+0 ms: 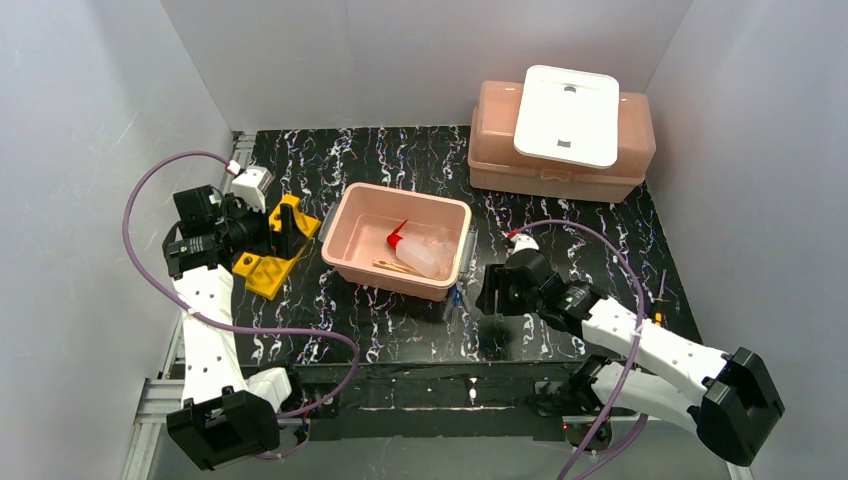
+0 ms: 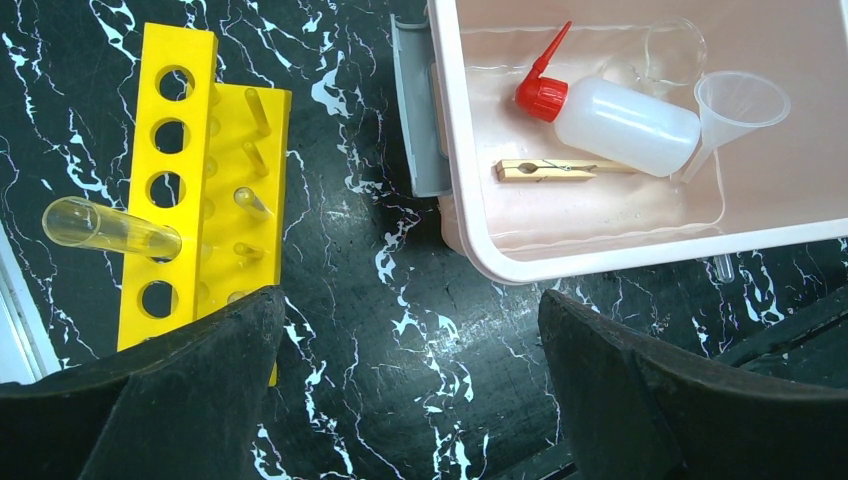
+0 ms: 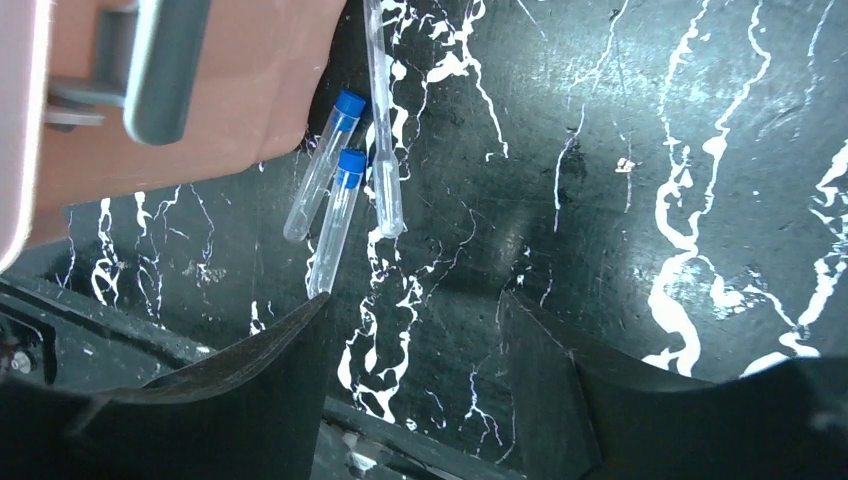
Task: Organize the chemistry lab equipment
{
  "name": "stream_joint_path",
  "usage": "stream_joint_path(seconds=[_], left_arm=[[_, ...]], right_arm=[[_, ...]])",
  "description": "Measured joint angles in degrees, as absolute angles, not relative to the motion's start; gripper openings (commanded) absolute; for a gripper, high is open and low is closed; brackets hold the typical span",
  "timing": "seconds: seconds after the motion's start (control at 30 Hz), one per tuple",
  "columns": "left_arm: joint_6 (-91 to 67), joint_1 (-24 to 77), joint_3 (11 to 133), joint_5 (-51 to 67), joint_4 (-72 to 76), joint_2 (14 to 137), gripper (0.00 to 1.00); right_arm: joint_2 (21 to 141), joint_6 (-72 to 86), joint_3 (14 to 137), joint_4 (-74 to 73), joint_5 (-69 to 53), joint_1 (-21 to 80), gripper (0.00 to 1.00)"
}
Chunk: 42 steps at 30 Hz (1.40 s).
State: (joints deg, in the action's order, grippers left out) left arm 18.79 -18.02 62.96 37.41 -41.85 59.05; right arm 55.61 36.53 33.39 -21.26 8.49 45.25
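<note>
At the left of the top view the left gripper (image 2: pixel 410 310) hangs over the table (image 1: pixel 400 330) with its jaws spread wide and nothing between them. Just beyond it, at the left of the left wrist view, the yellow rack (image 2: pixel 197 160) lies on the table, and one glass tube (image 2: pixel 105 228) pokes out of one of its holes toward the left edge. To the right, in mid-frame, stands an open pink tub (image 2: pixel 650 256). Inside it lie the bottle (image 2: pixel 625 125), red nozzle pointing upper right, the wooden stick (image 2: pixel 545 170) just below it, a beaker (image 2: pixel 675 50) at the far wall and a clear funnel (image 2: pixel 742 98) touching the bottle's base. Beside the tub's lower right corner, on the table, two blue-capped tubes (image 3: pixel 335 220) lie side by side with a pipette (image 3: pixel 387 195) just to their right. The right gripper (image 3: pixel 412 305) hovers near them, jaws apart and empty. At the upper right a lidded tub (image 1: pixel 560 170) carries a white lid (image 1: pixel 568 115).
</note>
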Motion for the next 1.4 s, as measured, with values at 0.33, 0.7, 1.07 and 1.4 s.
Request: stream_joint_path(seconds=[0.33,0.7,1.07,1.4], left_arm=[[18.76,-18.02,62.96,37.30,-42.22,59.24,0.98],[18.83,-18.02,62.96,36.60,-42.54,60.01,0.98],[19.03,-18.02,62.96,36.49,-42.89,60.34,0.98],[19.51,-18.02,63.00,36.29,-43.81,60.34,0.98]], right_arm=[[67.46,36.86,31.75,-10.02,11.57,47.51,0.57],[78.13,35.79,35.79,-7.25,15.11,48.97,0.56],[72.29,37.65,32.69,-3.55,14.68,50.19,0.57],[76.99,37.65,33.32,-1.76,14.22,51.86,0.48]])
